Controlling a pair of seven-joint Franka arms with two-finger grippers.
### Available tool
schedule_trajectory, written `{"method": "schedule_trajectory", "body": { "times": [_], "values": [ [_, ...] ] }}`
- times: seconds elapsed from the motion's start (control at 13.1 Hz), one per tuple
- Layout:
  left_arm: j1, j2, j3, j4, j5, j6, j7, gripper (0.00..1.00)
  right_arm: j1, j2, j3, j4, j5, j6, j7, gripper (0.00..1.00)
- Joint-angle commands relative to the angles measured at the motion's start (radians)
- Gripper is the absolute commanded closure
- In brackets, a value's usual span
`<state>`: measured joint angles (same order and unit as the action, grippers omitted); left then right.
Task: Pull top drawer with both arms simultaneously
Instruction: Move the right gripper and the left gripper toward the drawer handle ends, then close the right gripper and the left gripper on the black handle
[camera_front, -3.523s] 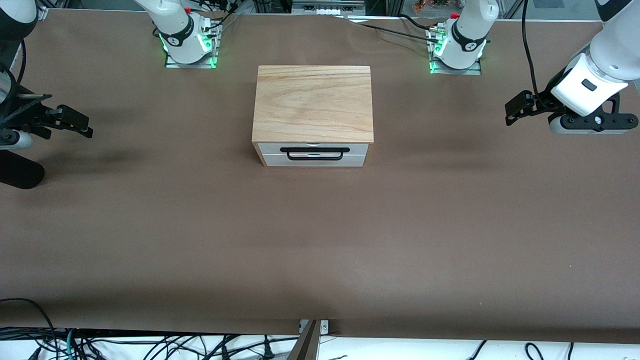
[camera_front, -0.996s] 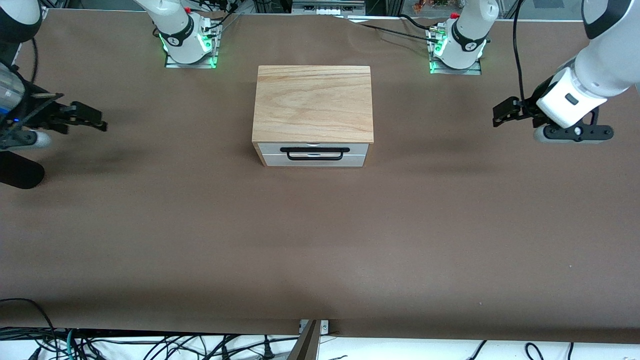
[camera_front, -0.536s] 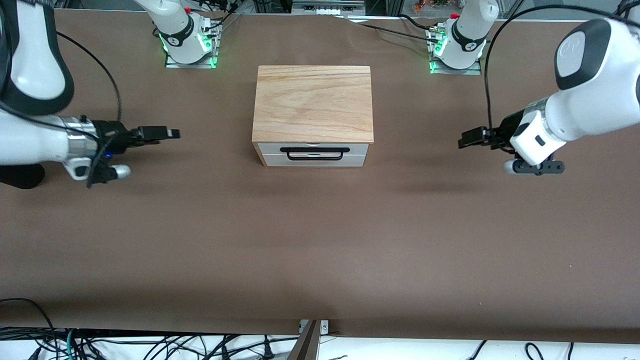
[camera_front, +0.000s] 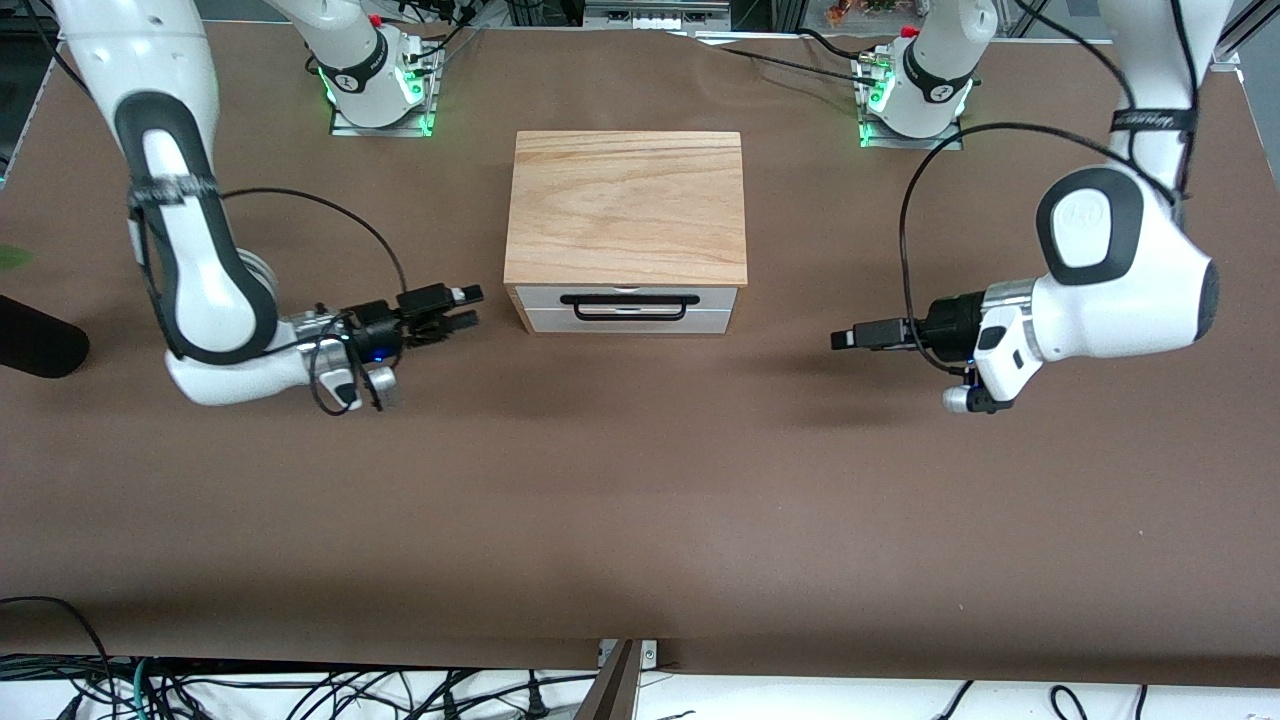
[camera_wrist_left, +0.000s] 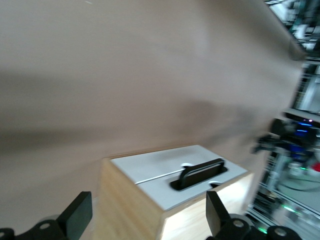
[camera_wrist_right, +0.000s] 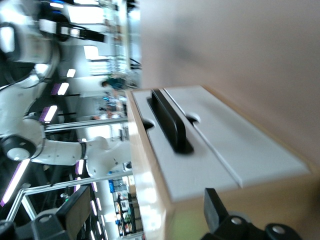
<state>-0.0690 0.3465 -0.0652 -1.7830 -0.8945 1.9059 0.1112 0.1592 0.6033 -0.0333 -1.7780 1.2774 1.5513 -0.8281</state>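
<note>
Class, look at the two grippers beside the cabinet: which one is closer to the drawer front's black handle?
The right gripper, over the table at the right arm's end of the cabinet, almost reaches the drawer front. The left gripper has a wider stretch of table between it and the handle.

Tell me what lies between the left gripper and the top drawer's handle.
Only bare brown table shows between the left gripper and the top drawer in the front view; the drawer is shut.
</note>
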Motion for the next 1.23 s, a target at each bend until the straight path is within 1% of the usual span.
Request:
{"method": "schedule_trajectory", "body": {
  "times": [0.0, 0.15, 0.31, 0.38, 0.46, 0.54, 0.61, 0.77, 0.92, 1.0, 1.07, 1.15],
  "values": [
    [-0.011, 0.064, 0.002, -0.018, -0.195, 0.01, 0.189, 0.0, 0.072, 0.055, -0.007, -0.052, 0.188, 0.051, -0.196, 0.0],
    [-0.031, 0.112, 0.002, -0.05, -0.367, 0.01, 0.354, 0.0, 0.121, 0.055, -0.005, -0.072, 0.253, 0.113, -0.201, 0.0],
    [-0.069, 0.164, 0.002, -0.085, -0.553, 0.01, 0.544, 0.0, 0.151, 0.055, -0.005, -0.098, 0.325, 0.131, -0.213, 0.0],
    [-0.087, 0.184, 0.002, -0.093, -0.622, 0.007, 0.606, 0.0, 0.158, 0.055, -0.005, -0.107, 0.351, 0.131, -0.214, 0.01],
    [-0.104, 0.198, 0.001, -0.104, -0.677, 0.005, 0.643, 0.0, 0.166, 0.055, -0.005, -0.116, 0.367, 0.128, -0.214, 0.06],
    [-0.12, 0.209, 0.001, -0.111, -0.729, 0.002, 0.678, 0.0, 0.171, 0.055, -0.002, -0.127, 0.369, 0.125, -0.212, 0.13],
    [-0.133, 0.218, -0.002, -0.122, -0.776, 0.001, 0.73, 0.0, 0.171, 0.055, 0.007, -0.136, 0.369, 0.125, -0.212, 0.22],
    [-0.15, 0.233, -0.018, -0.156, -0.855, -0.002, 0.844, 0.01, 0.171, 0.055, 0.009, -0.144, 0.369, 0.125, -0.21, 0.45],
    [-0.155, 0.236, -0.044, -0.19, -0.915, -0.002, 0.921, 0.06, 0.172, 0.053, 0.01, -0.146, 0.369, 0.125, -0.2, 0.67],
    [-0.163, 0.243, -0.048, -0.199, -0.926, -0.002, 0.951, 0.07, 0.174, 0.053, 0.012, -0.146, 0.369, 0.124, -0.2, 0.73],
    [-0.167, 0.246, -0.053, -0.206, -0.926, -0.001, 0.975, 0.11, 0.174, 0.053, 0.012, -0.146, 0.369, 0.125, -0.2, 0.76],
    [-0.176, 0.246, -0.058, -0.216, -0.939, -0.001, 0.992, 0.12, 0.174, 0.053, 0.012, -0.144, 0.369, 0.127, -0.2, 0.85]
  ]
}}
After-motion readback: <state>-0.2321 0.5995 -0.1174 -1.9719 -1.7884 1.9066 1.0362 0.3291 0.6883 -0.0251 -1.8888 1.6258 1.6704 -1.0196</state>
